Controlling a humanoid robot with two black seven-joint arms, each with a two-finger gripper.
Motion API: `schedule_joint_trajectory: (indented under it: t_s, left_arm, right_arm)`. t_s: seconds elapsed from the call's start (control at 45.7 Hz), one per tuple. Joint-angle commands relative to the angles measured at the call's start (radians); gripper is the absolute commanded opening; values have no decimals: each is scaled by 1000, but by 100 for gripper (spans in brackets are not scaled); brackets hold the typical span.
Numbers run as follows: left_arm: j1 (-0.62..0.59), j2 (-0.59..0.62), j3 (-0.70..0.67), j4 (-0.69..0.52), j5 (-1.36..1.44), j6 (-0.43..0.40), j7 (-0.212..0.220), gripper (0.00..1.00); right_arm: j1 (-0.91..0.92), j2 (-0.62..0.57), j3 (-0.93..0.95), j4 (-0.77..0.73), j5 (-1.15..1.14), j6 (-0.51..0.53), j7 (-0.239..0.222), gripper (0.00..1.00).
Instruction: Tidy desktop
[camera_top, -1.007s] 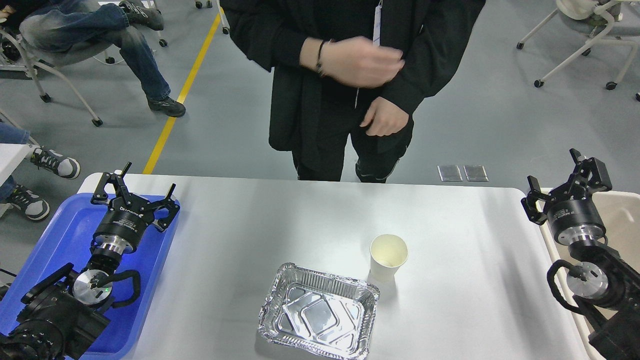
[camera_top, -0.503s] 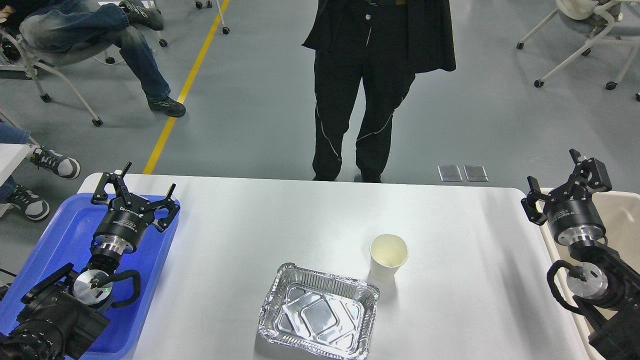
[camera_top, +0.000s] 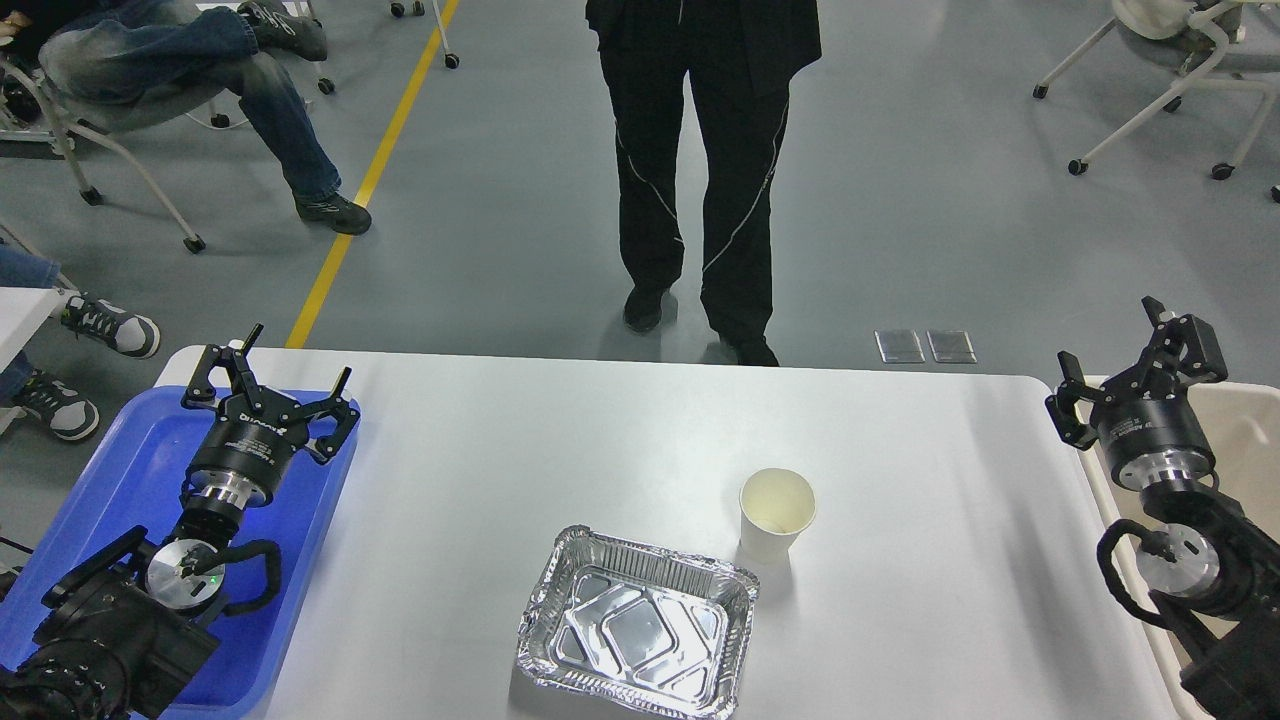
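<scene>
**Two items wait at the near edge, both arms parked wide**

The white desktop (camera_top: 600, 440) fills the middle of the view, with a blue tray (camera_top: 120, 480) at its left end and a beige bin (camera_top: 1245, 430) at its right, probably the drop-off spots. A foil container (camera_top: 637, 636) and a paper cup (camera_top: 776, 512), just apart, sit within likely reach. The left gripper (camera_top: 270, 385) hovers over the tray and the right gripper (camera_top: 1135, 365) by the bin, jaws spread and empty, apparently ready to begin.

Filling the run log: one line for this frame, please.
left gripper: open, over blue tray | right gripper: open, at beige bin | desktop: foil tray, paper cup upright, both untouched
</scene>
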Motion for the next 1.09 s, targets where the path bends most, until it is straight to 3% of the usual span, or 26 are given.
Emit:
schedule_joint_trajectory:
  t_s: [0.0,0.854,1.072]
  left_arm:
    - [0,0,0,0,0,0,0,100]
    - [0,0,0,0,0,0,0,100]
    - [0,0,0,-1,0,0,0,100]
  right_arm:
    - [3,3,0,-2,0,-3,0,100]
    - [16,-9,-12,-2,-1,-6,-2,100]
    - [66,-121,-80,-5,-5,-18,-3,100]
